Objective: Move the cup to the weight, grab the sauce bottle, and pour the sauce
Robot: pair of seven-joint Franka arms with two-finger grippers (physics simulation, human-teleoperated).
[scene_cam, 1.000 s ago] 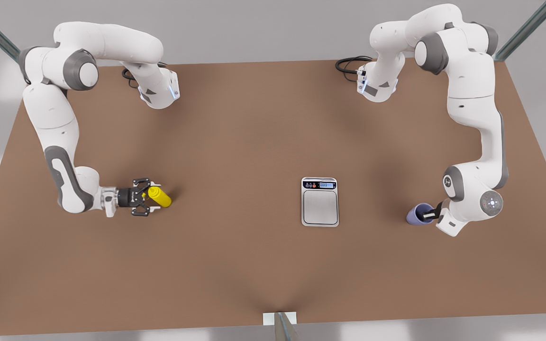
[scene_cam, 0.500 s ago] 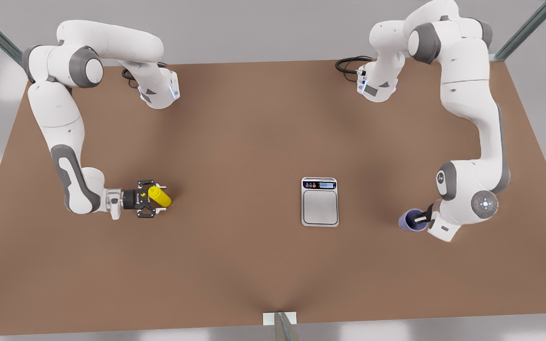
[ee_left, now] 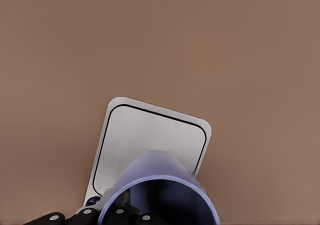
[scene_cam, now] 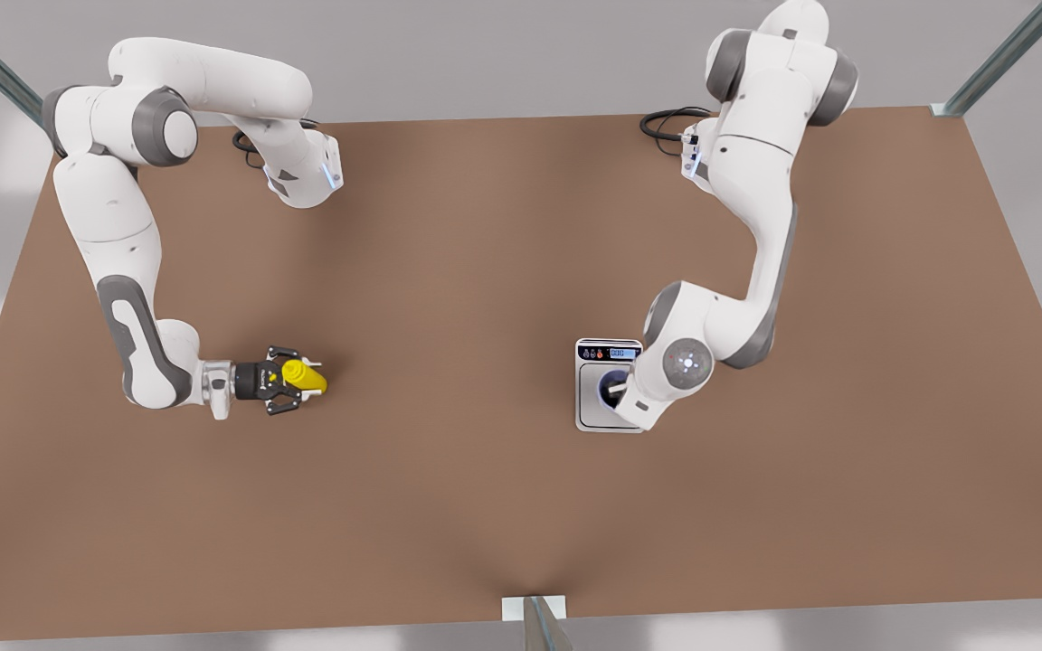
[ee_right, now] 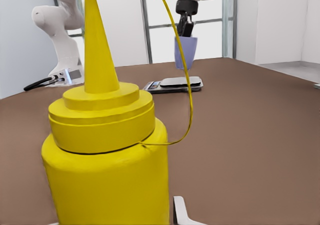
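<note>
Left gripper (scene_cam: 613, 389) grips cup (ee_left: 162, 195) above the scale (ee_left: 150, 140), not yet set down; right gripper (scene_cam: 290, 384) clasps sauce bottle (ee_right: 105, 155) on table; lift and pour remain.

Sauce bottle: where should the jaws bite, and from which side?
Grip the sauce bottle on its straight cylindrical body, below the stepped cap. It stands upright, so probably come in level from the side, as the right gripper does from the front view's left. The cone nozzle tapers and would likely slip.
</note>
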